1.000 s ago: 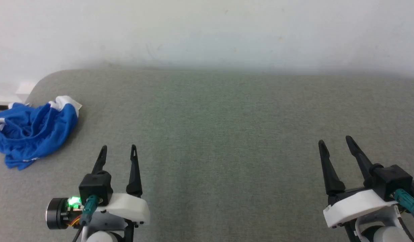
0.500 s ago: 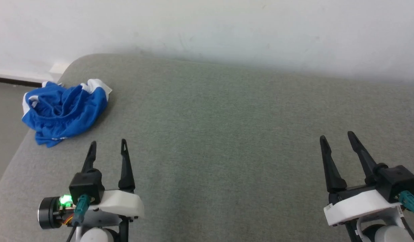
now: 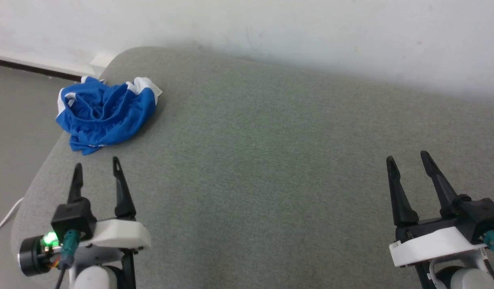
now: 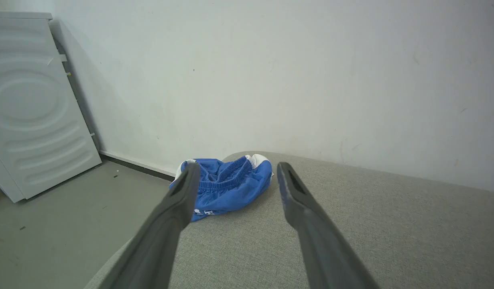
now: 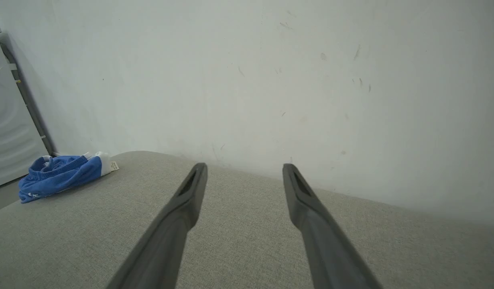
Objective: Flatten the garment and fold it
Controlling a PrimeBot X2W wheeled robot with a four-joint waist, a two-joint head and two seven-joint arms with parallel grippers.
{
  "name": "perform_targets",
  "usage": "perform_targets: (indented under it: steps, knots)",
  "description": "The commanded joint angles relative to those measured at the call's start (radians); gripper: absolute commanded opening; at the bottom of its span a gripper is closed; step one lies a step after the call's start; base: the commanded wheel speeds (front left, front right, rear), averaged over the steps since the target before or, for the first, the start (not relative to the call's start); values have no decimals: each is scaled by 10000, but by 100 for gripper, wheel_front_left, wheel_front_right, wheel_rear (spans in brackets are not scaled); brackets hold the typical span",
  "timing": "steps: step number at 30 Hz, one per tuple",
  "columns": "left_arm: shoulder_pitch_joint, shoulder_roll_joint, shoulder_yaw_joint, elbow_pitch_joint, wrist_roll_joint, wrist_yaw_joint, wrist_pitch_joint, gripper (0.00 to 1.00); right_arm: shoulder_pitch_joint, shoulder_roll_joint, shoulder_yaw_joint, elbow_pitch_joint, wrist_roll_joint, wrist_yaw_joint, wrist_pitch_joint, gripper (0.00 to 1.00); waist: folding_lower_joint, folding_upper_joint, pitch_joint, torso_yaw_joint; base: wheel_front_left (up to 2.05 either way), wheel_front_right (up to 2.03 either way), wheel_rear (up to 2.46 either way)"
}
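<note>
Head camera has swung toward the crumpled blue shorts (image 3: 106, 114); left pincer (image 3: 96, 163) near them, right pincer (image 3: 407, 156) well apart, both spread wide, empty. Advise grasping the waistband (image 4: 224, 184) first.

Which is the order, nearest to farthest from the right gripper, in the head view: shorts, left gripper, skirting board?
1. Left gripper, lower left.
2. Shorts, far left corner.
3. Skirting board, beyond the shorts, upper left.
</note>
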Motion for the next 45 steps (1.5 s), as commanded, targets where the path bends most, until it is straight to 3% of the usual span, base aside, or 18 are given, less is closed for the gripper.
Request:
perform_targets:
  steps: [1, 11, 23, 29, 37, 45]
  knots:
    - [-290, -38, 173, -68, -56, 105, -125, 100, -10, 21, -19, -96, 90, -12, -121, 100, 0, -1, 195, 188, 0, 0, 0]
    - [-1529, 192, 1264, 533, -401, -183, -334, 100, -337, -362, 78, -442, 113, -13, -330, 100, 0, -1, 1277, 404, 0, 0, 0]
    - [-4785, 1660, 1990, 3517, -1178, -1205, -417, 100, -1222, -1092, 135, -1172, 194, -15, -580, 100, 0, -1, 3155, 342, 0, 0, 0]
    - [-6735, 2657, 2059, 5144, -1736, -1915, 850, 100, -1603, -1333, 232, -1624, 175, -16, -706, 100, 0, -1, 3925, 273, 0, 0, 0]
    - [-8848, 3815, 1690, 6936, -2127, -2646, 3616, 100, -2135, -1658, 567, -2490, -32, -18, -873, 100, 0, -1, 4854, 134, 0, 0, 0]
    - [-9980, 4332, 1332, 8167, -2798, -2987, 6088, 100, -2530, -1976, 822, -3171, -178, -19, -1019, 100, 0, -1, 5641, 30, 0, 0, 0]
